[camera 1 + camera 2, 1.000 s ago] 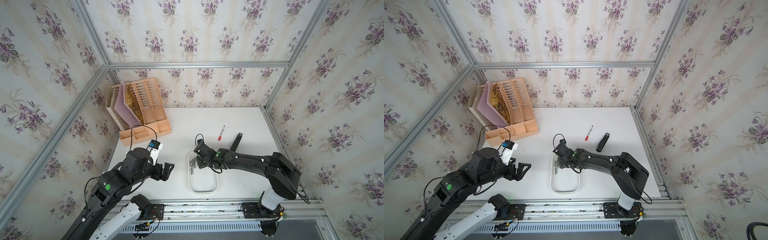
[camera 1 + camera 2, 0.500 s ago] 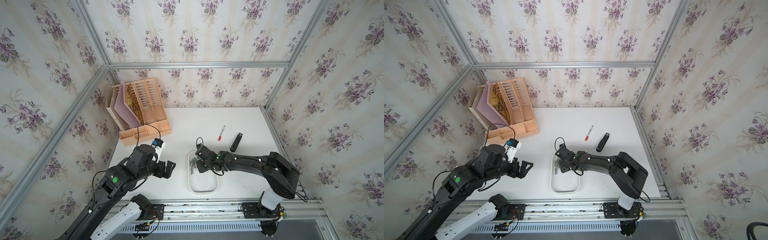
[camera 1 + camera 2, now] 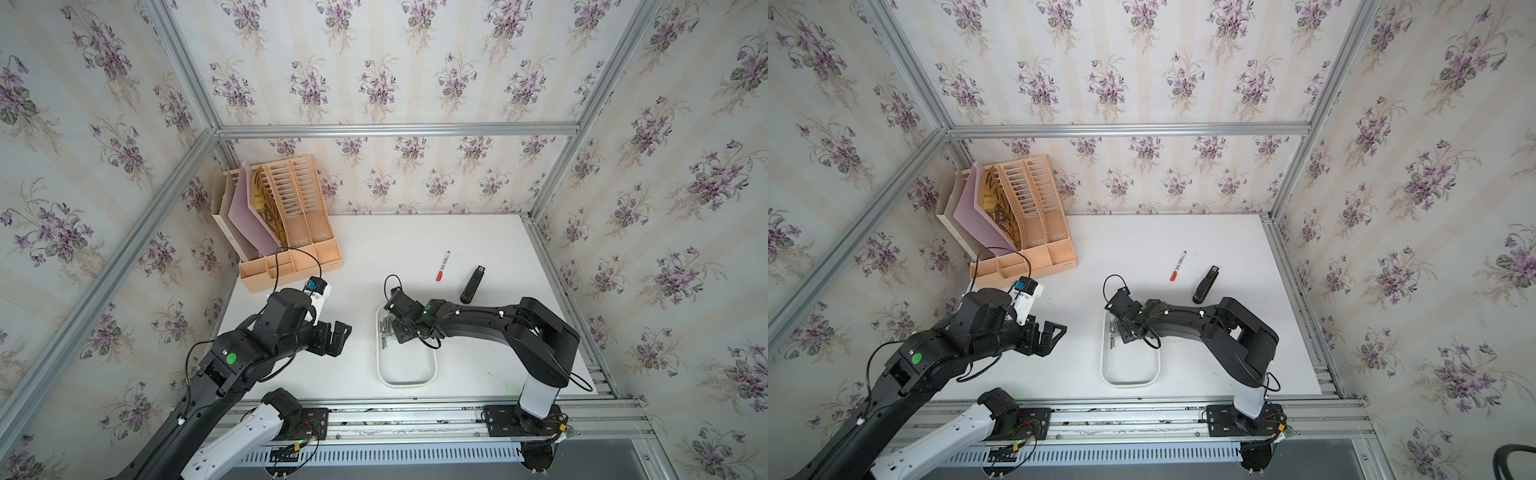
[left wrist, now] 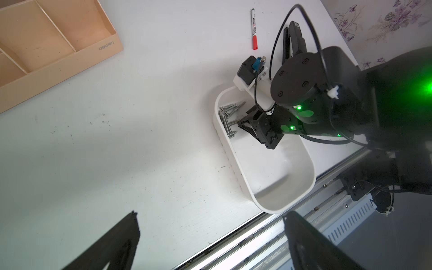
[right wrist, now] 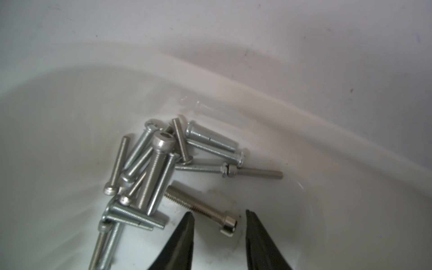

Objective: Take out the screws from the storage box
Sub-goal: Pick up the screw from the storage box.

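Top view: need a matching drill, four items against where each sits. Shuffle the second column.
Things:
1. screws
2. marker pen
3. black stapler
4. file organizer

Places:
A. far left corner of the table, against the walls
B. inside the storage box, bunched at its far end
C. lying on bare table, the loose item nearest the right wall
D. lying on bare table, red end pointing toward the robot

Pairs: 1-B, 2-D, 3-C, 4-A
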`<state>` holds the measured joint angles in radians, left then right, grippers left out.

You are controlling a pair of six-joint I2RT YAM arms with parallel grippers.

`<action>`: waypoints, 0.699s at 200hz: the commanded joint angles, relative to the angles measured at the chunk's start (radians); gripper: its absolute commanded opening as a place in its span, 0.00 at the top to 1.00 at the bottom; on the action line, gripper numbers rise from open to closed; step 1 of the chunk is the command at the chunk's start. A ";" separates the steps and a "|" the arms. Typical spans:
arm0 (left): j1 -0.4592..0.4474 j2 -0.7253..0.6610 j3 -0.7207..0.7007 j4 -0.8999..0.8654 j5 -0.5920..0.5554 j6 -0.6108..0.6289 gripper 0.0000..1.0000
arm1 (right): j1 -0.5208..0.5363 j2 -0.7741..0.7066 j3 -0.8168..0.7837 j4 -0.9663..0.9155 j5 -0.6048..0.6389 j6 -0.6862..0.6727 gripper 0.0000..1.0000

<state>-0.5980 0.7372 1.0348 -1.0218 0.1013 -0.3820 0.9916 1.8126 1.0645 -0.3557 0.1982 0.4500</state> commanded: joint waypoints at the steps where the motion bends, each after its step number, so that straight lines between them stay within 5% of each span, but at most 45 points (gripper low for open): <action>1: 0.000 0.000 0.001 -0.006 -0.002 -0.005 0.01 | -0.001 0.004 0.009 -0.015 0.030 0.010 0.49; 98: 0.000 0.001 0.001 -0.005 0.009 -0.003 0.01 | 0.001 0.020 0.041 0.046 -0.001 -0.075 0.41; 140: 0.000 -0.005 0.001 -0.003 0.012 -0.003 0.01 | 0.001 0.110 0.085 0.012 -0.031 -0.080 0.52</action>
<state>-0.5980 0.7322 1.0348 -1.0218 0.1089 -0.3824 0.9939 1.8893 1.1435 -0.3038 0.1787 0.3836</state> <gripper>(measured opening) 0.993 0.502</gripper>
